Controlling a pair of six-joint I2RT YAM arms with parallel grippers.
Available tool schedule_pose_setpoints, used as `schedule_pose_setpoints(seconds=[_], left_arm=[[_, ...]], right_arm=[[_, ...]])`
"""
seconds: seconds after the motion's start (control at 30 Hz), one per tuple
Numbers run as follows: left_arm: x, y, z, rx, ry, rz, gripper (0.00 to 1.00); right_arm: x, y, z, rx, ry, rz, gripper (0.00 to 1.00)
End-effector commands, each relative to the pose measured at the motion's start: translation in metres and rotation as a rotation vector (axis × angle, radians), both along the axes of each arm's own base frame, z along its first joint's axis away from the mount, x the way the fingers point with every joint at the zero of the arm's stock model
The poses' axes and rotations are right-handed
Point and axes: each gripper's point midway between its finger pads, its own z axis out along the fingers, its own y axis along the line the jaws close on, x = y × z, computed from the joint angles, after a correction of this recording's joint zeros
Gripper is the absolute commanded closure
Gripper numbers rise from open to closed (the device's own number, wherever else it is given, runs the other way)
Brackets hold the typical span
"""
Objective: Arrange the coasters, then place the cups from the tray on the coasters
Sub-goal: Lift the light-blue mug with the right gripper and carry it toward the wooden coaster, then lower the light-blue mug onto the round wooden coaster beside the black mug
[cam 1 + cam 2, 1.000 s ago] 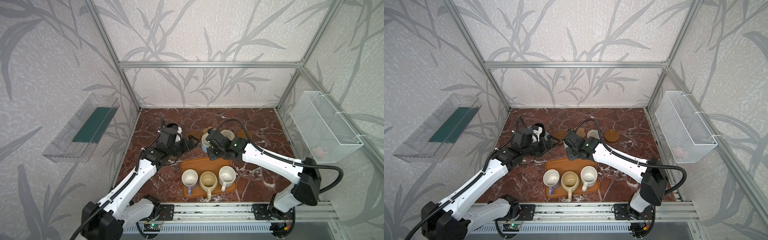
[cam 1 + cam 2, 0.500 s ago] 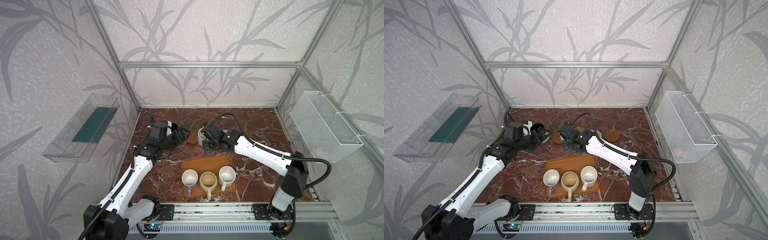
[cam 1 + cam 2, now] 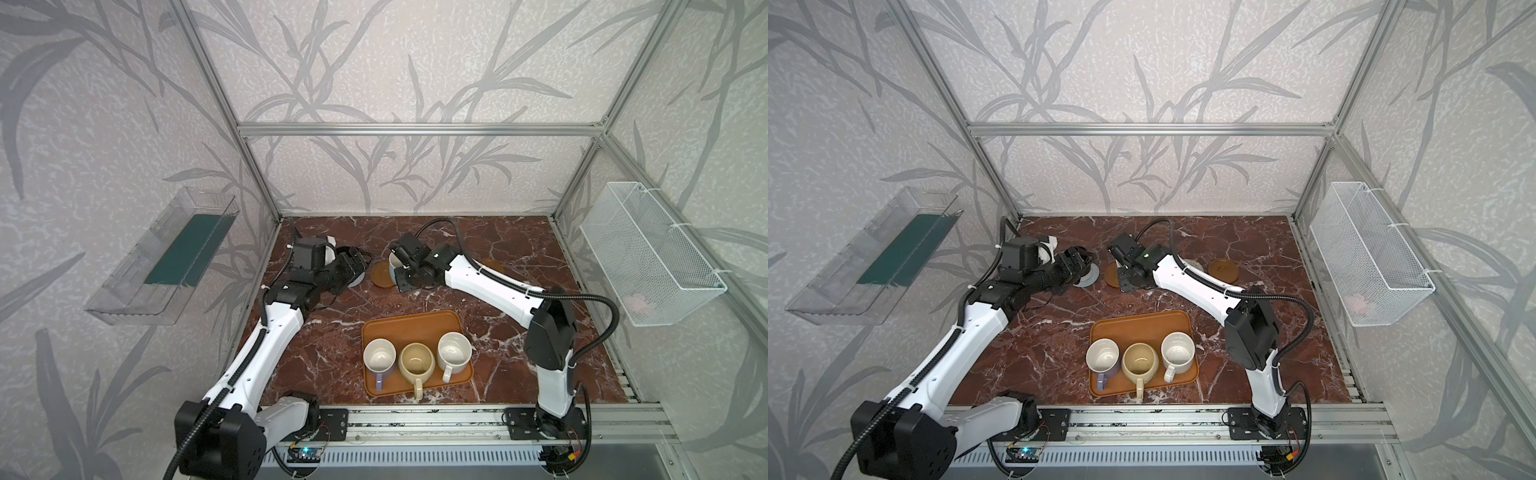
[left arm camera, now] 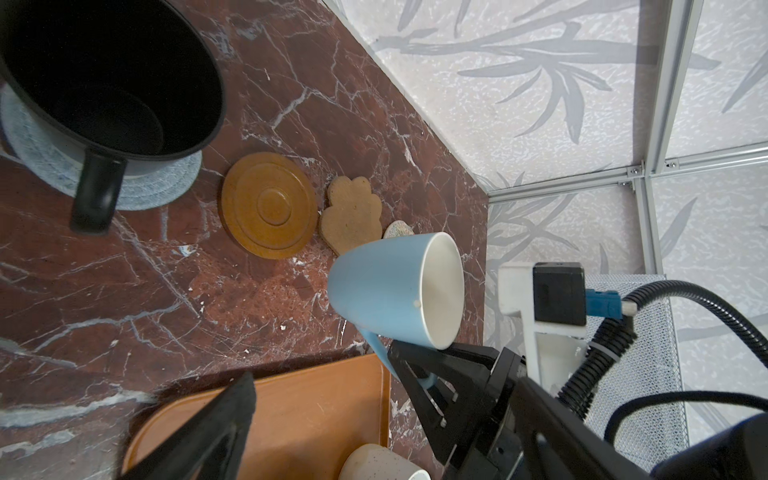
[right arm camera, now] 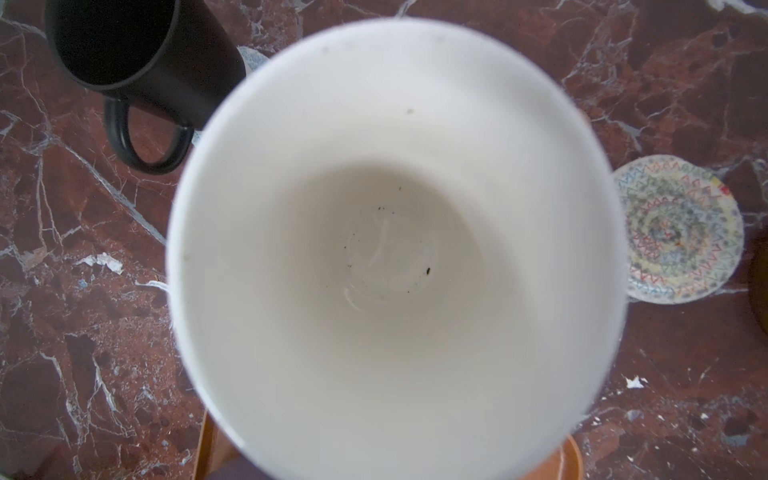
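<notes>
Right pincer (image 4: 409, 370) is pinched shut on the handle of the light blue mug (image 4: 382, 286), held close by a brown wooden disc (image 4: 268, 205) in the back half of the worktop (image 3: 332, 353); contact between mug and disc cannot be determined. Left pincer (image 3: 354, 265) is spread and grips nothing, just beside the black mug (image 4: 112, 75), which stands on the grey woven coaster (image 4: 166, 183) toward the back-left. The tray (image 3: 411, 322) lies near the front edge, carrying the lavender mug (image 3: 379, 354), tan-yellow mug (image 3: 416, 360) and speckled white mug (image 3: 454, 350).
</notes>
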Motion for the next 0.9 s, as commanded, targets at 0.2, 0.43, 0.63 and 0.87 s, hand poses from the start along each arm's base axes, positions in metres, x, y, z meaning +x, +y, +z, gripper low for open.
schedule_pose_setpoints(seconds=[0.2, 0.43, 0.63, 0.87], left_arm=[[0.009, 0.010, 0.003, 0.042, -0.005, 0.005, 0.01], [0.015, 0.024, -0.003, 0.066, 0.006, 0.056, 0.02], [0.021, 0.034, -0.005, 0.073, 0.015, 0.072, 0.01], [0.025, 0.042, -0.015, 0.117, 0.028, 0.096, 0.01]], right_arm=[[0.026, 0.028, 0.014, 0.026, 0.003, -0.016, 1.00], [0.041, 0.042, 0.007, 0.002, 0.009, -0.020, 1.00], [0.052, 0.052, -0.005, -0.007, 0.018, -0.033, 1.00], [0.060, 0.048, -0.022, -0.058, 0.009, -0.061, 1.00]])
